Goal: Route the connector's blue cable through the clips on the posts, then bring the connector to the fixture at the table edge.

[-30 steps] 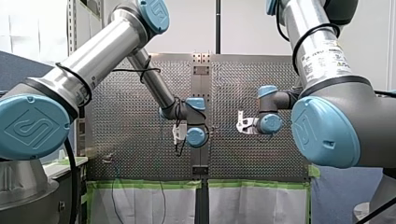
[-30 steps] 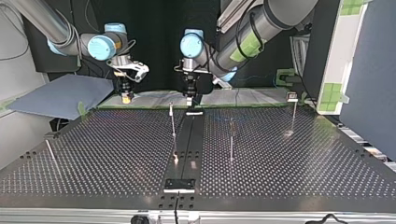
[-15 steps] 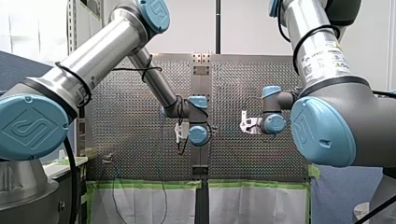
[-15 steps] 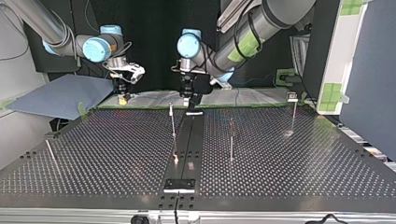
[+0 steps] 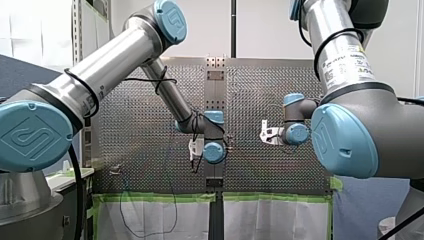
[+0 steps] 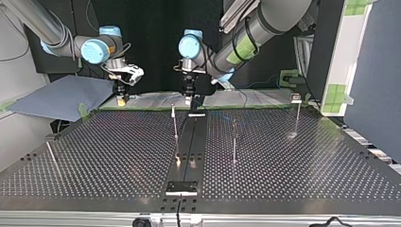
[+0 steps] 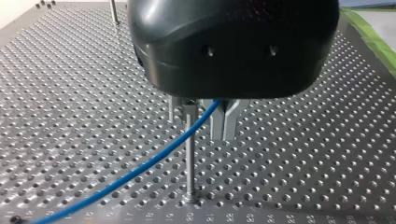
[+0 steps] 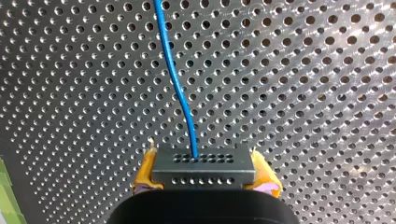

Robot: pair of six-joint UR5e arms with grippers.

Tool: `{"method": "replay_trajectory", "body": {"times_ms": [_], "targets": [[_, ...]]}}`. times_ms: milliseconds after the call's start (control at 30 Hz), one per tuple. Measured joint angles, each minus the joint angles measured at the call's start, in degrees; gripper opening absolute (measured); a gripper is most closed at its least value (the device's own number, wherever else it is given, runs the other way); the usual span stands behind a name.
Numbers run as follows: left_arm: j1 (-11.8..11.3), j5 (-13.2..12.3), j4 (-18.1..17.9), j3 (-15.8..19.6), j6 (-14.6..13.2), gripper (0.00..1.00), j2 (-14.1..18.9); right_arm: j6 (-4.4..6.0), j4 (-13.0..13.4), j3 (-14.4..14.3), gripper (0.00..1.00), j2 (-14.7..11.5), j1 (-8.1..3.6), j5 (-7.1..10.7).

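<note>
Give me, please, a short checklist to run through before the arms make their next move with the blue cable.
1. Grippers clear of each other: ok; in the top view my left gripper and my right gripper hang apart.
2. Connector held: ok; my right gripper's yellow pads clamp the connector on both sides.
3. Cable joined to connector: ok; the blue cable leaves its face in a gentle curve.
4. Cable caught on the post: cannot tell; it crosses near the top, under my left gripper.
5. Left gripper's hold on the cable: cannot tell.

Left end effector (image 7: 201,128): black housing, pointing downward. Right end effector (image 8: 204,171): yellow pads (image 8: 145,171) clamped on both sides of connector (image 8: 204,161).
</note>
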State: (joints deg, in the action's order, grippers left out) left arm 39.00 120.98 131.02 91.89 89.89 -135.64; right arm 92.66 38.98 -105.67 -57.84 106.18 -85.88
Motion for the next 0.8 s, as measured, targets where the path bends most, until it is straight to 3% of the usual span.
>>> {"method": "replay_trajectory", "body": {"times_ms": [433,800], "targets": [[-1.37,-0.26,1.18,-1.50,0.26,0.04,-0.35,-0.16,-0.21,0.31,0.00,0.03,-0.20,0.10],[-0.87,-0.03,0.61,-1.09,0.28,0.04,-0.15,-0.17,-0.32,0.66,0.00,0.05,-0.22,0.45]]}}
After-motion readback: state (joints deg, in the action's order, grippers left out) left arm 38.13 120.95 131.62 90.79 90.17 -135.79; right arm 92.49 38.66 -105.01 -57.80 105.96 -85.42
